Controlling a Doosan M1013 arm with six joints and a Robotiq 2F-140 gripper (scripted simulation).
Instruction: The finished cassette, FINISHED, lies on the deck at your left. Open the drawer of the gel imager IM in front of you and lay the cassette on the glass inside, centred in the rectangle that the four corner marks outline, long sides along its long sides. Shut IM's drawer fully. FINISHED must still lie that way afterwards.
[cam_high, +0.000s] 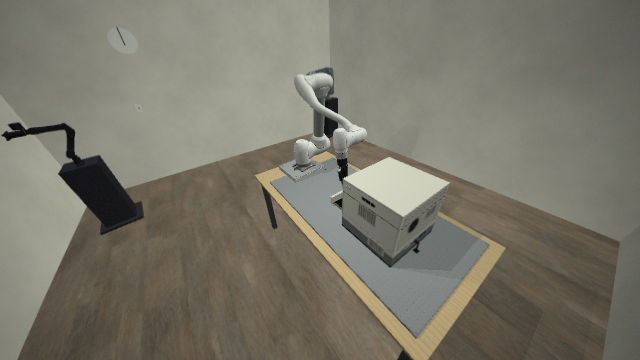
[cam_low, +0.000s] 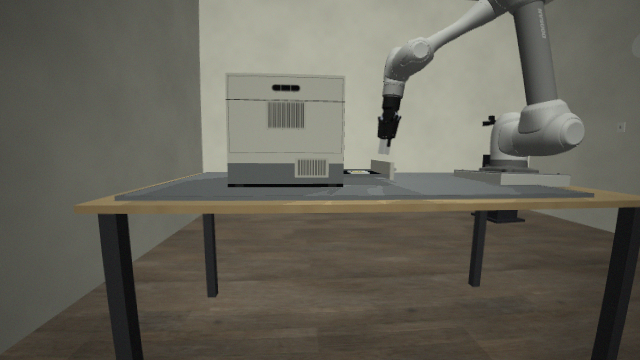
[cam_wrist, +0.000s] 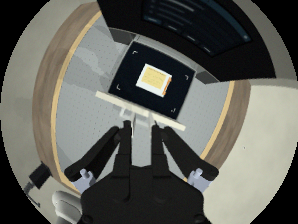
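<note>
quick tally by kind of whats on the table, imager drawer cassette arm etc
gel imager: 1
drawer, pulled open: 1
cassette, lying on the glass in the drawer: 1
robot arm: 1
gripper, above the drawer, holding nothing: 1
total: 5

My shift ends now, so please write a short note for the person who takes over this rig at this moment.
Gripper: the black two-finger gripper is partly open and holds nothing; it hangs above the drawer's front.
Things: the pale yellow rectangular cassette FINISHED lies on the dark glass in the open drawer of the cream box-shaped imager IM. It looks about centred between the corner marks, with its long sides seemingly along theirs.
Done: drawer opened, cassette laid.
Left: push the drawer fully shut without shifting the cassette.
</note>
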